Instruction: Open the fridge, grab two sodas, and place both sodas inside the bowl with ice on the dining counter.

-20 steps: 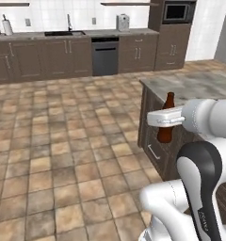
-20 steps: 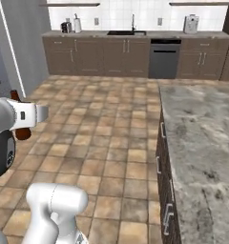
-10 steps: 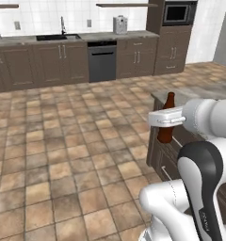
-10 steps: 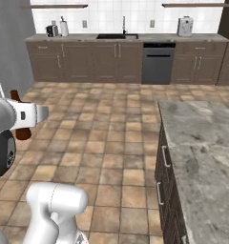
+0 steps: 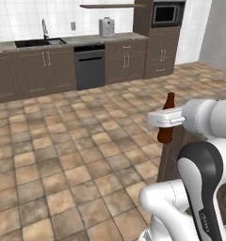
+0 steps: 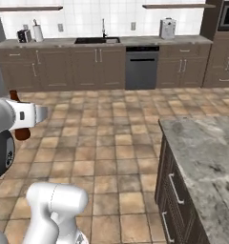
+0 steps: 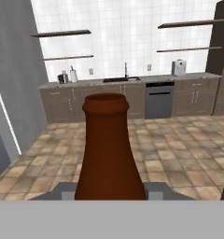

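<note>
The view has swung along the kitchen cabinets as the base turns beside the dining desk [image 6: 202,143]. The end effector [image 5: 165,118], left of that desk, grips a brown bottle [image 7: 109,154], one of the sodas.

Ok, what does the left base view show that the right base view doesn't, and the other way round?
Left base view: the microwave whole, and the pale wall to its right. Right base view: the island's marbled top, its drawer handles, and a toaster at the worktop's left end; the microwave is cut by the frame's edge. Both: the brown bottle held in the gripper, the sink, the dishwasher, a white appliance and the tiled floor.
</note>
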Motion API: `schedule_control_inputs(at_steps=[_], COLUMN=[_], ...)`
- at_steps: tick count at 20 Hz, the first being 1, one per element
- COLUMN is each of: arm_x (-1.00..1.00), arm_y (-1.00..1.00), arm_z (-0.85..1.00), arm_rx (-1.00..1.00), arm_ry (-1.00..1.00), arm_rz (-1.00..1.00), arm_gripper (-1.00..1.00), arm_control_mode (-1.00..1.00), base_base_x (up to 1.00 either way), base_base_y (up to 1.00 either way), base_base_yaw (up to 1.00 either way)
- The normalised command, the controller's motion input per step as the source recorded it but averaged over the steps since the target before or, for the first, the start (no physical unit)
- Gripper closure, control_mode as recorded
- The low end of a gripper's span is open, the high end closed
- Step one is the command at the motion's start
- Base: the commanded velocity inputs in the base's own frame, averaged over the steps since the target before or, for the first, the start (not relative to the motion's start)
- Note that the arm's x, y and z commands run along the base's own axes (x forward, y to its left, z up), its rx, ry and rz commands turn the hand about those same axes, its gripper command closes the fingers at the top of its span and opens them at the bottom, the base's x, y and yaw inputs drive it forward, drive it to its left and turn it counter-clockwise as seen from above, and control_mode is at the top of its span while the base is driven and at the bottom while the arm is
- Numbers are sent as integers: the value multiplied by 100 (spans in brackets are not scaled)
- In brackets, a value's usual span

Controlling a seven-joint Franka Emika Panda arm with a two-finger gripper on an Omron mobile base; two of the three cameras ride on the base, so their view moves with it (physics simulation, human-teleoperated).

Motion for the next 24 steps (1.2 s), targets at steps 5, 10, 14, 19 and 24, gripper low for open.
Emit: schedule_control_inputs(at_steps=[5,10,14,19,24], arm_x=[0,0,0,0,0], arm_y=[0,0,0,0,0], arm_z=[0,0,0,0,0], arm_rx=[0,0,0,0,0], arm_ry=[0,0,0,0,0], arm_rz=[0,0,0,0,0], arm_gripper=[100,100,100,100,100], arm_control_mode=[100,100,100,100,100], base_base_x=[100,100,100,90,68], base_base_y=[63,61,65,64,52], base_base_yaw=[-29,-30,-39,-48,-56])
